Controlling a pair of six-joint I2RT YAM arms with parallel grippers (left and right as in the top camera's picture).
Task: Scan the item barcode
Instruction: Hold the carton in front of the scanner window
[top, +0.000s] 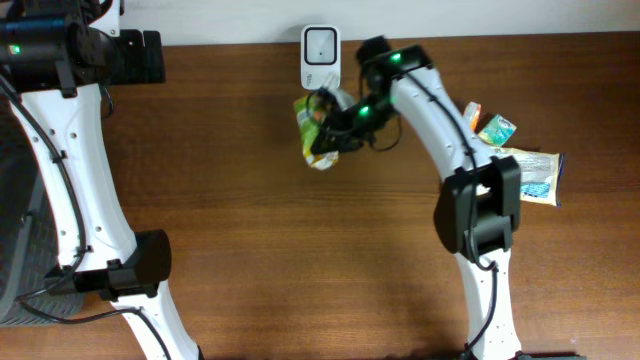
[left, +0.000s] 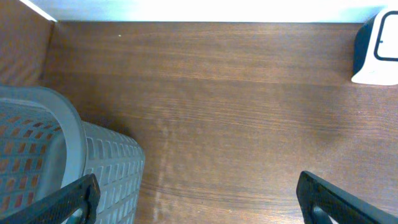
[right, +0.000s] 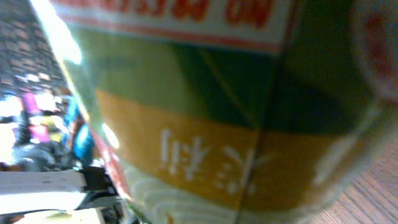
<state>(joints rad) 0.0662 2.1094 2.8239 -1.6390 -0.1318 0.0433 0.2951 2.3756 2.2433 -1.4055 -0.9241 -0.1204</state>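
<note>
Overhead: scanner (top: 320, 52) sits at the 12 o'clock edge of the table (top: 250, 230), white, face up. The packet (top: 312, 125) – green, crumpled – is just at 6 o'clock of the scanner, nearly touching its lower edge. Right gripper (top: 326, 140) comes in from the packet's 2 o'clock side and is pinching it, fingers pressed onto the bag. The bag is off the wood.

Right wrist cam: the packet fills the frame, blurred, with green, yellow and white bands, some printed characters and a red strip at the top. No barcode is readable on this face.

Left gripper (left: 198, 186) is parked at about 10 o'clock on the table, well apart from the packet, fingers (left: 78, 199) spread wide with nothing between them – only bare wood below. In its cam the basket (left: 99, 162) is at 8 o'clock and the scanner corner at 2 o'clock.

Other packs (top: 525, 170) lie in a loose pile at 3 o'clock, by the right arm's elbow, well apart from the scanner.
</note>
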